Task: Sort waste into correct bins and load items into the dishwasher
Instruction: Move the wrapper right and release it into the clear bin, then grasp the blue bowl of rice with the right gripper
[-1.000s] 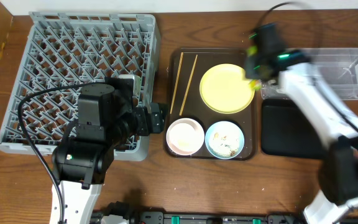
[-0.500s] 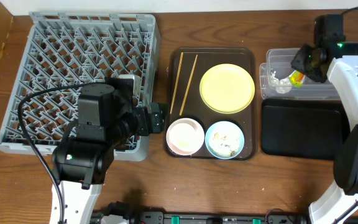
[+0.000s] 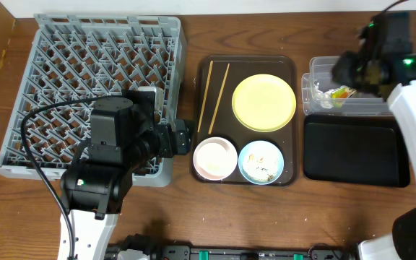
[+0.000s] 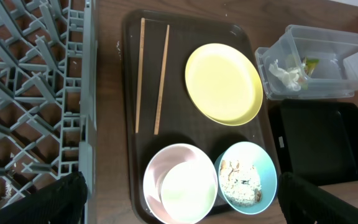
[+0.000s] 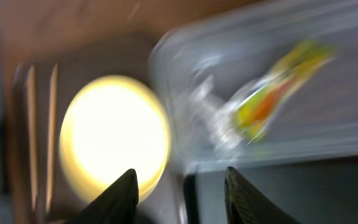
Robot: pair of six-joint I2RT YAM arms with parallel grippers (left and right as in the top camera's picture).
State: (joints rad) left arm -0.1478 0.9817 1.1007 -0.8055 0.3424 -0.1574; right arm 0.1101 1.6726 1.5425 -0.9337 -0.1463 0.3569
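Wrapper (image 3: 341,92): lies in our tub (image 3: 316,68), just under the right claw (image 5: 179,171).
Right claw: half-open, empty.
Left claw (image 3: 184,137): wide, empty, nearer the bowls (image 4: 157,171) at the tray's (image 3: 248,63) front edge.

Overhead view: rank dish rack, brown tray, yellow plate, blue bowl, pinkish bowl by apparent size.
1. dish rack
2. brown tray
3. yellow plate
4. blue bowl and pinkish bowl: they look about alike, so not ranked.
The rack stands taller, nearer the camera, but its lead is clear anyway.
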